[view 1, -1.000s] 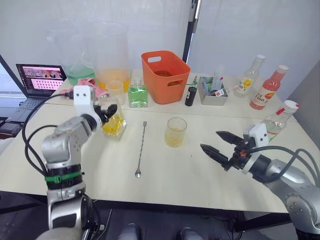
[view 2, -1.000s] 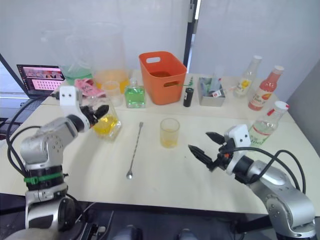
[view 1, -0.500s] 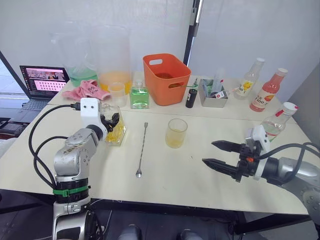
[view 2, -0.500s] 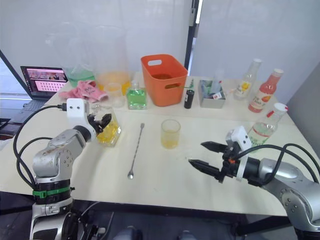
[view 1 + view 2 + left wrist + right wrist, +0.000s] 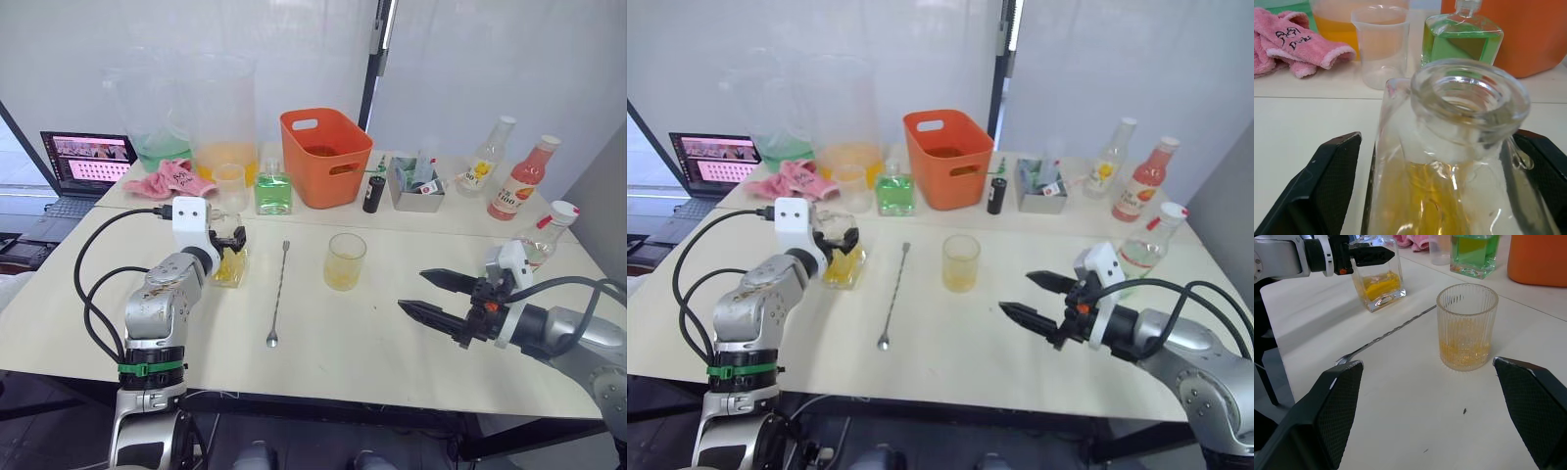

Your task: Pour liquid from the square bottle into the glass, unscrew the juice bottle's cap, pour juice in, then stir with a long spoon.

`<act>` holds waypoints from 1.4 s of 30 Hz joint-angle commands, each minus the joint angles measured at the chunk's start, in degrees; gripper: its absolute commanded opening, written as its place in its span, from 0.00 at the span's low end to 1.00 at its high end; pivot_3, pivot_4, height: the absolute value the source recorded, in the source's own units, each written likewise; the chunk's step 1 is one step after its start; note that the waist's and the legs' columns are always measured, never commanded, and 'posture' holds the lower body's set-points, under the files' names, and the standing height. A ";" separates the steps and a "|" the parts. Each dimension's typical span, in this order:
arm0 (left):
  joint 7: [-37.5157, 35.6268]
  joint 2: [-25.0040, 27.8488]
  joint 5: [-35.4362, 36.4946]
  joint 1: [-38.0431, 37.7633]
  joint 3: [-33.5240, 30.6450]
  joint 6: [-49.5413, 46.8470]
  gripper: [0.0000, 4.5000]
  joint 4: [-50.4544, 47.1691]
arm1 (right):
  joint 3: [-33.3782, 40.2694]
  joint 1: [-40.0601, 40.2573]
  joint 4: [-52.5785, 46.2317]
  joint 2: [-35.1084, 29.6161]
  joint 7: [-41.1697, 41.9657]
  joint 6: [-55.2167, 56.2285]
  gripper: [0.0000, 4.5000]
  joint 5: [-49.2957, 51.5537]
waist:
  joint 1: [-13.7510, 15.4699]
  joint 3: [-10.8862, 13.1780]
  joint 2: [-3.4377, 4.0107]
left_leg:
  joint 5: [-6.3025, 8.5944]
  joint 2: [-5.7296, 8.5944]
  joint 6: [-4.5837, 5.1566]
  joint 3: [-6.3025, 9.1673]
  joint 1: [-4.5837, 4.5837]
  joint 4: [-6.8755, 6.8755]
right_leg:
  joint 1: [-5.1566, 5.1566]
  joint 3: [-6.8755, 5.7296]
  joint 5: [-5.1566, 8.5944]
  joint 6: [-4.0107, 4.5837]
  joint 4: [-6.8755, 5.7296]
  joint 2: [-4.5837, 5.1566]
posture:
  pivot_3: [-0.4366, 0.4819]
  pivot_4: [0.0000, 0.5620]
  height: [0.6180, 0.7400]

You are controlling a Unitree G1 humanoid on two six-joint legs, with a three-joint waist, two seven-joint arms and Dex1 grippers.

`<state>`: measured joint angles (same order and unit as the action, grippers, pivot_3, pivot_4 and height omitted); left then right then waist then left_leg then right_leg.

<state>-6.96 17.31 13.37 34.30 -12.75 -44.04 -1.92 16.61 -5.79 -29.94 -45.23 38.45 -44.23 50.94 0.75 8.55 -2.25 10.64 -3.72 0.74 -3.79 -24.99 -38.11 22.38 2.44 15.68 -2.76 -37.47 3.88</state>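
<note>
Lower right of the head view, the right gripper [image 5: 429, 297] hangs over the counter [image 5: 353, 343] with fingers spread, holding nothing. Mid-frame lies the long spoon [image 5: 277, 295], the glass [image 5: 345, 259] (a little yellow liquid inside) just right of it. Left of centre, the left gripper [image 5: 233, 238] sits with fingers either side of the square bottle [image 5: 230, 262]; can't tell if they're actually touching. Far right stands the juice bottle [image 5: 544, 235].

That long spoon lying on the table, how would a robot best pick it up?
Probably by the slim stem near its middle, coming straight down from above. The spoon lies flat on the table with bare surface on both sides, so open fingers can straddle the stem. The right gripper is open and free.
</note>
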 commanded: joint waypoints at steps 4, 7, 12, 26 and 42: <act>0.31 0.18 0.42 2.40 -0.54 2.12 1.00 -2.20 | 2.31 0.12 -2.69 0.55 -2.15 -0.33 1.00 2.11 | -0.01 0.00 0.00 | 0.00 -0.04 0.00 0.02 -0.09 0.03 | -0.02 -0.01 0.00 0.00 0.31 -0.04 | 0.48 0.27 0.99; 0.38 0.52 1.04 1.85 -1.55 1.81 1.00 -3.93 | 2.23 0.25 -2.72 0.58 -2.91 -0.19 1.00 2.34 | -0.04 0.00 0.00 | 0.00 -0.05 0.00 0.01 -0.10 0.06 | -0.02 -0.01 0.00 0.00 0.34 -0.04 | 0.48 0.27 0.99; -0.20 2.36 1.58 -0.53 -2.21 -1.49 1.00 -10.55 | 2.31 0.15 -2.57 0.39 -3.36 -0.02 1.00 2.59 | -0.09 0.00 0.00 | 0.00 -0.05 0.00 0.00 -0.11 0.15 | 0.00 0.00 0.00 0.00 0.38 -0.04 | 0.48 0.27 0.99; -20.93 13.30 18.26 -13.91 -15.05 -1.04 1.00 -22.35 | 9.80 5.09 1.91 -0.99 -4.87 2.74 1.00 -2.09 | -0.32 0.00 0.00 | 0.01 -0.09 -0.01 -0.08 -0.10 0.32 | 0.11 0.02 0.04 0.08 0.45 0.00 | 0.48 0.27 0.99; -46.29 24.04 18.34 -37.35 -26.54 23.63 1.00 1.70 | 25.61 18.71 12.94 3.59 -4.44 15.06 1.00 -13.92 | -0.05 -0.04 0.08 | 0.11 -0.15 -0.19 -0.50 -0.04 0.70 | 0.33 -0.08 0.42 0.57 0.53 0.46 | 0.48 0.27 0.99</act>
<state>-52.63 41.13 31.68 -3.06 -38.51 -23.41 -0.31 39.07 12.06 -17.38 -41.47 33.38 -31.49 38.23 0.70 8.50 -2.17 10.75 -3.86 0.55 -4.43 -25.04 -37.33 22.75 2.38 16.12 -2.15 -36.94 4.42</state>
